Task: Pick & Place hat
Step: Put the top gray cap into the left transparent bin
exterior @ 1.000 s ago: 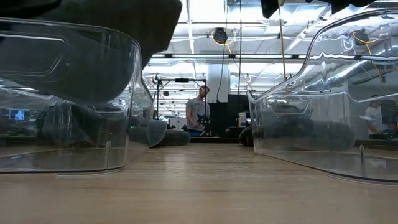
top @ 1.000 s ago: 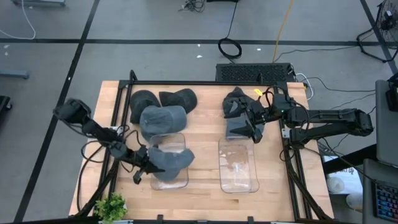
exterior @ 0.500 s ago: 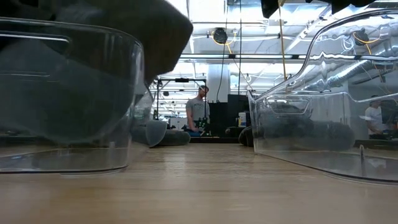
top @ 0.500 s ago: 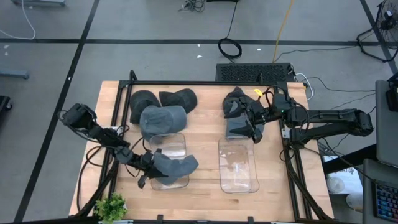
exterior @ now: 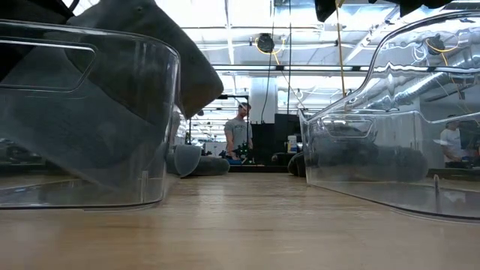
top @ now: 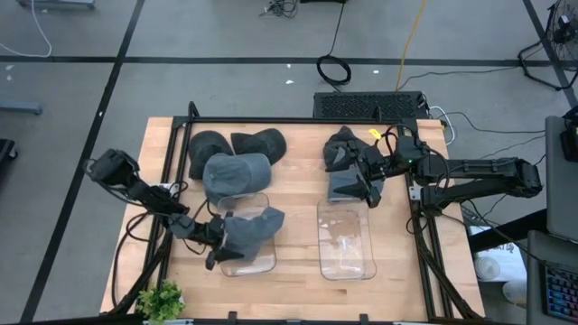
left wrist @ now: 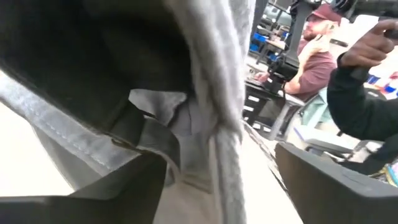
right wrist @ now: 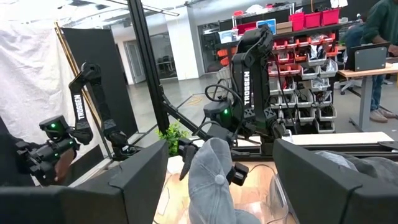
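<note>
The left arm [top: 144, 191] is stretched low across the table's left side, its gripper [top: 214, 246] at the near-left edge of the left bin [top: 246, 262]. In the left wrist view its fingers [left wrist: 348, 186] are seen spread, with grey fabric between them but not pinched. The hat [top: 251, 230] lies draped over the left bin, partly inside it; in the low view it [exterior: 90, 112] is seen sagging down behind the clear wall [exterior: 161, 127].

The right arm [top: 479, 176] is held level over the table's far right, its gripper [top: 368, 181] above a dark hat [top: 348, 167] beyond the right bin [top: 346, 239]. Its fingers [right wrist: 323, 180] are set apart, and nothing is held between them.

Compared with a second ago, the left gripper has gone from clamped on the hat to parted, and the hat has dropped deeper into the bin, its edge now slumped lower against the wall. The left arm's elbow has been moved slightly toward the bin. The right arm has not been moved.

Three more hats [top: 237, 162] are piled on the table behind the left bin. A person [exterior: 238, 135] is seen in the room beyond.
</note>
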Motion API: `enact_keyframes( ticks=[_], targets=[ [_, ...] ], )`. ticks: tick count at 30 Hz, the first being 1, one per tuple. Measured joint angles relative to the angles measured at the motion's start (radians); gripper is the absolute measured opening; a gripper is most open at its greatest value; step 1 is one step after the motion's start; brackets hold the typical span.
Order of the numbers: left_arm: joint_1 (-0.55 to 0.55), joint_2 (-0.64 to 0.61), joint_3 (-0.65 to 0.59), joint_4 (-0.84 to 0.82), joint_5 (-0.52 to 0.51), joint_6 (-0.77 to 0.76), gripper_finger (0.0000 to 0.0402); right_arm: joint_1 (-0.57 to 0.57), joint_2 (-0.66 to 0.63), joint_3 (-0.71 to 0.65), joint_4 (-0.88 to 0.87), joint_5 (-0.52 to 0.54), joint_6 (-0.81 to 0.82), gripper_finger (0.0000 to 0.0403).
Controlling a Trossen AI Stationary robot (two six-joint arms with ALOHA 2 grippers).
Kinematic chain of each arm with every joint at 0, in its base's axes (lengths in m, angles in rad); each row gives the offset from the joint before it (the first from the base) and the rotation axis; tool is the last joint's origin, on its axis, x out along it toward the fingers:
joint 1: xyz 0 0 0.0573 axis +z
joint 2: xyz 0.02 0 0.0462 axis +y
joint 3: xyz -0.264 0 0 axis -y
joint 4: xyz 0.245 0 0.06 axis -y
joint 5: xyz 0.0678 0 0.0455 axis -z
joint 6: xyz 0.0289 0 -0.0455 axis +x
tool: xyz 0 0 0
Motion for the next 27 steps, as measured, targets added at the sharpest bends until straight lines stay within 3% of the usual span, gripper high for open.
enact_keyframes(
  ticks=[7, 18, 27],
  targets=[
    [0.005, -0.126, -0.002, -0.299, 0.01, -0.126, 0.0345, 0.0, 0.0, 0.0, -0.001, 0.0, 0.0, 0.0279],
    [0.04, -0.44, -0.002, -0.662, 0.025, -0.176, 0.0347, 0.0, 0.0, 0.0, -0.002, 0.0, 0.008, 0.0279],
    [0.042, -0.655, -0.002, -1.013, 0.049, -0.324, 0.0347, 0.0, 0.0, 0.0, -0.009, 0.0, 0.008, 0.0279]
  ],
)
